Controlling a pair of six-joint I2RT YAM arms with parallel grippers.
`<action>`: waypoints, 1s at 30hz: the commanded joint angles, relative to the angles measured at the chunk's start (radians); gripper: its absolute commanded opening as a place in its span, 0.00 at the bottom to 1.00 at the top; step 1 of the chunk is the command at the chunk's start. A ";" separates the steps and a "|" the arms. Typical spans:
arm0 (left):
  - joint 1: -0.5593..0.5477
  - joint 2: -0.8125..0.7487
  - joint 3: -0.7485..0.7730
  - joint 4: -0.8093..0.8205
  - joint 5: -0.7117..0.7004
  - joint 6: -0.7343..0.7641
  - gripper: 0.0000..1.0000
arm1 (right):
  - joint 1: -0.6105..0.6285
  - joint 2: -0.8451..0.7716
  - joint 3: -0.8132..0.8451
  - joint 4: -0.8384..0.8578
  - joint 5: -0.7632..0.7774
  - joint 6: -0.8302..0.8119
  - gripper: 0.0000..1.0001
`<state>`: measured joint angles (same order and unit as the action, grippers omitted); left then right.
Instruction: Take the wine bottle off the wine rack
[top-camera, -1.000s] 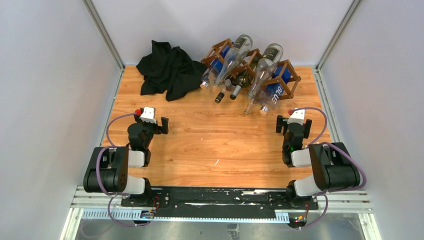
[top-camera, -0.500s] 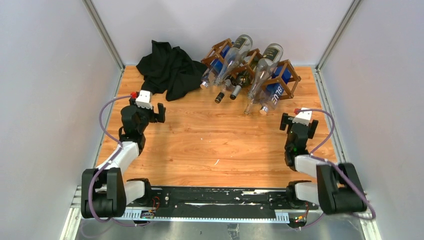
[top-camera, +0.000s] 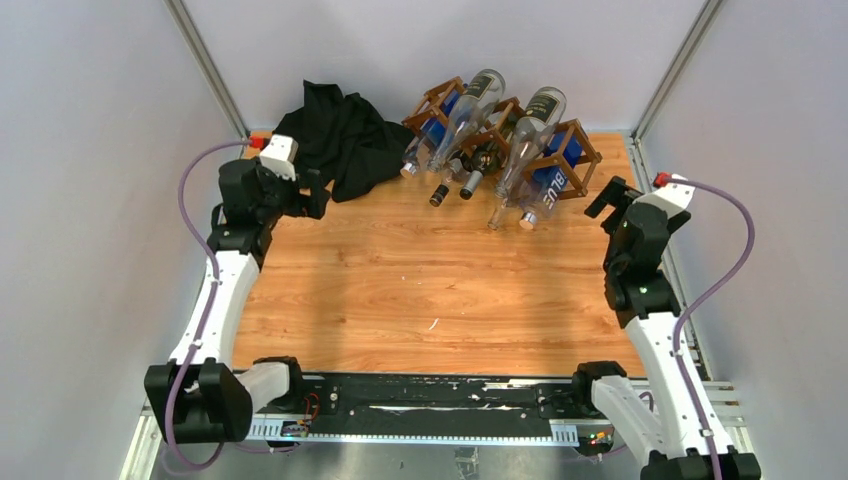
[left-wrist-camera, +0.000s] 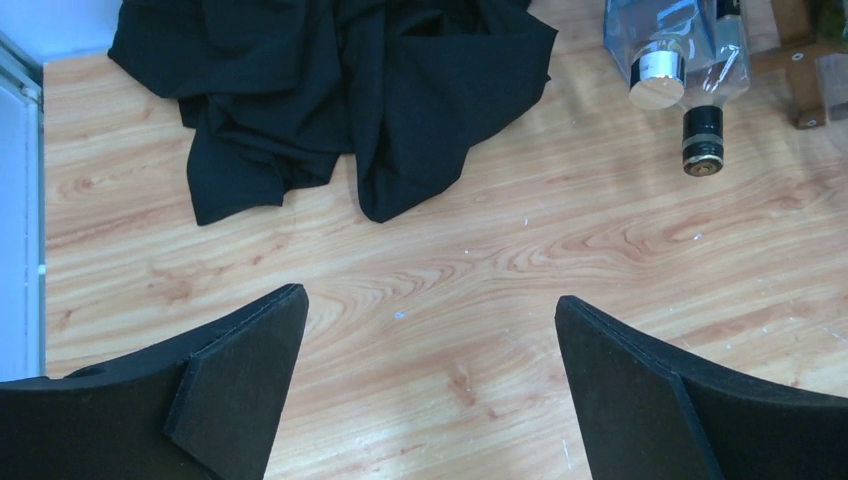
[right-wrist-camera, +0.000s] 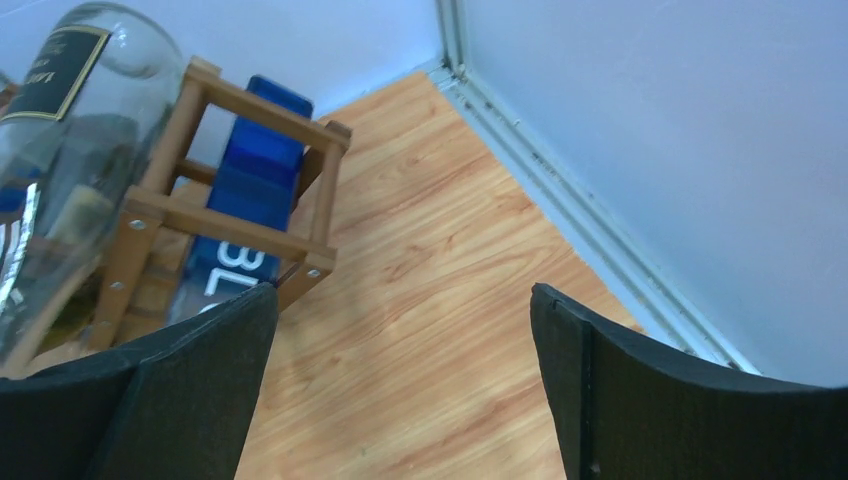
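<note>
The dark brown lattice wine rack (top-camera: 578, 130) stands at the back of the table, right of centre. It holds several bottles, necks pointing toward me: clear ones (top-camera: 466, 115) (top-camera: 530, 135), a dark one (top-camera: 482, 160) and two blue ones (top-camera: 556, 170). My left gripper (top-camera: 312, 197) is open and empty over bare table, left of the rack. My right gripper (top-camera: 612, 195) is open and empty, just right of the rack. In the right wrist view the rack's end cell (right-wrist-camera: 240, 225), a blue bottle (right-wrist-camera: 250, 185) and a clear bottle (right-wrist-camera: 70, 110) lie ahead to the left of the gripper (right-wrist-camera: 405, 292).
A crumpled black cloth (top-camera: 335, 140) lies at the back left, beside the rack; it also shows in the left wrist view (left-wrist-camera: 340, 90), with two bottle necks (left-wrist-camera: 660, 75) (left-wrist-camera: 703, 135) at the upper right. Walls with metal rails (right-wrist-camera: 560, 180) close in the table on both sides.
Both arms have stretched forward from their folded pose. The left gripper moved up toward the cloth, the right gripper up and outward beside the rack's right end. The bottles have not moved.
</note>
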<state>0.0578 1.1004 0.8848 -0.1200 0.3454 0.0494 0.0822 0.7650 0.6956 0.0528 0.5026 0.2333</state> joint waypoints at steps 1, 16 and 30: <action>0.005 0.065 0.143 -0.320 0.003 0.051 1.00 | -0.019 0.057 0.154 -0.308 -0.109 0.178 1.00; 0.005 0.216 0.470 -0.553 0.044 0.059 1.00 | 0.170 0.423 0.727 -0.706 -0.424 0.307 0.96; 0.005 0.274 0.504 -0.619 0.086 0.149 1.00 | 0.501 0.978 1.287 -0.755 -0.279 0.403 0.96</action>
<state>0.0578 1.3705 1.3521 -0.7158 0.3950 0.1699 0.5522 1.6321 1.8629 -0.6350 0.1856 0.5854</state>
